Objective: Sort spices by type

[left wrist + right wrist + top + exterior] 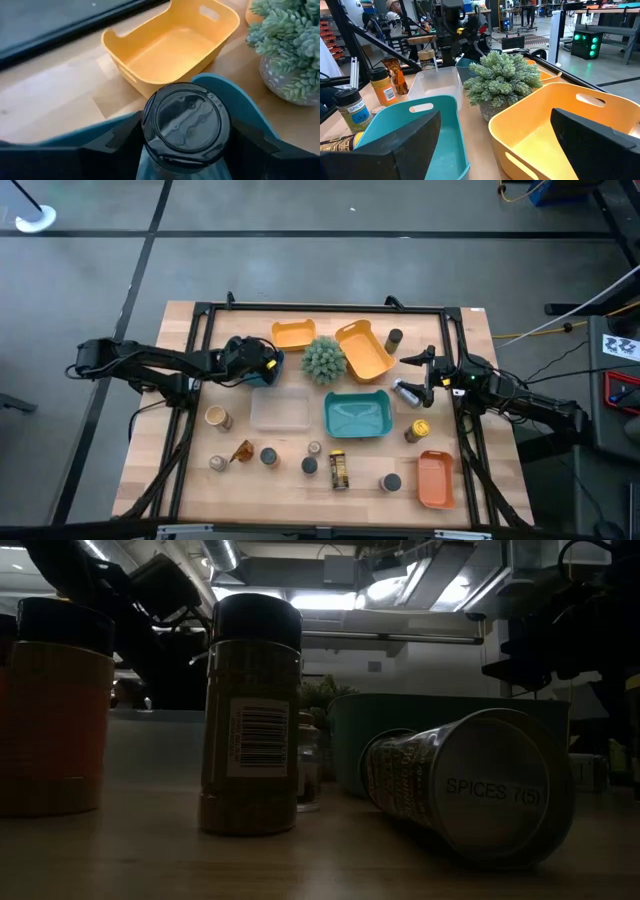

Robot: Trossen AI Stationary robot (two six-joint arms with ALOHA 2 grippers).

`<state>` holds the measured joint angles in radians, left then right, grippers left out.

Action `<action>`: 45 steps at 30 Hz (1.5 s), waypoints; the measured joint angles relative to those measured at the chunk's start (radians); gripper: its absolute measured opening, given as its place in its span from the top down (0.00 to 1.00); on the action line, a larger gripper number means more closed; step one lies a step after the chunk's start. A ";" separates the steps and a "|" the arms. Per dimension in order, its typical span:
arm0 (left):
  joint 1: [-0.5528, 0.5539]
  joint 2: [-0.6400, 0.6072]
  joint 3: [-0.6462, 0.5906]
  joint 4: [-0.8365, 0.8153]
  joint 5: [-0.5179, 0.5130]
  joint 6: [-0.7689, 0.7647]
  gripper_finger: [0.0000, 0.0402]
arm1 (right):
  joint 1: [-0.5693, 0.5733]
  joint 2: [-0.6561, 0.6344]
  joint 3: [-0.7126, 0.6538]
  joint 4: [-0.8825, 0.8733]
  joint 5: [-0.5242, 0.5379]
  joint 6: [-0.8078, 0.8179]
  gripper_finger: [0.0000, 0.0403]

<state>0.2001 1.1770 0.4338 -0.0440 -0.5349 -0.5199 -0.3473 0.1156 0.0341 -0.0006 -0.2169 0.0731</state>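
Spice containers lie scattered over the wooden desk [190, 480], most of them along its near edge. The left end effector [262, 364] sits toward the far left part of the desk, over a small blue tray [268, 368], and its fingers [112, 142] are clamped on either side of a dark-capped jar [186, 122] standing upright in that tray. Just beyond the jar is a yellow tray [172, 47], and the green spiky plant [324, 358] stands beside it.

The right end effector [428, 370] waits near the far right edge with its jaws spread wide and nothing between them, pointing at the large orange tray [365, 350] and the teal tray [356, 414]. A silver jar [407, 393] lies tipped on its side just by it, a dark jar [395, 338] stands near the far edge, and a yellow-lidded jar [420, 429] stands between the teal tray and the right edge.

On the left, a tan jar [217, 417] stands beside the clear tray [280, 409]. Along the near edge sit an amber packet [243, 451], a grey tin [269, 455], a tall dark-capped jar [338, 469], another grey tin [390, 481] and an orange tray [436, 478] at the near right corner.
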 joint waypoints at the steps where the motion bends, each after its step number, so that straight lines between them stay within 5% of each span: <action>1: 0.000 0.001 -0.001 -0.003 0.011 -0.005 0.43 | 0.000 0.000 0.000 0.000 0.000 0.000 0.07; 10: -0.001 0.000 -0.003 0.001 0.018 -0.008 0.32 | 0.000 0.000 0.000 0.000 0.000 0.000 0.07; 26: -0.001 -0.178 -0.003 -0.006 0.018 0.101 0.32 | 0.000 0.000 0.000 0.001 0.017 0.000 0.07; 39: -0.001 -0.284 -0.002 0.010 0.017 0.101 0.32 | 0.000 0.000 -0.003 0.087 0.444 0.027 0.07; 45: -0.001 -0.285 -0.002 0.032 0.017 0.135 0.32 | 0.000 0.001 -0.003 0.098 0.545 0.038 0.07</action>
<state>0.1993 0.8925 0.4316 -0.0117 -0.5183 -0.3845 -0.3473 0.1162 0.0315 0.0974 0.3280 0.1113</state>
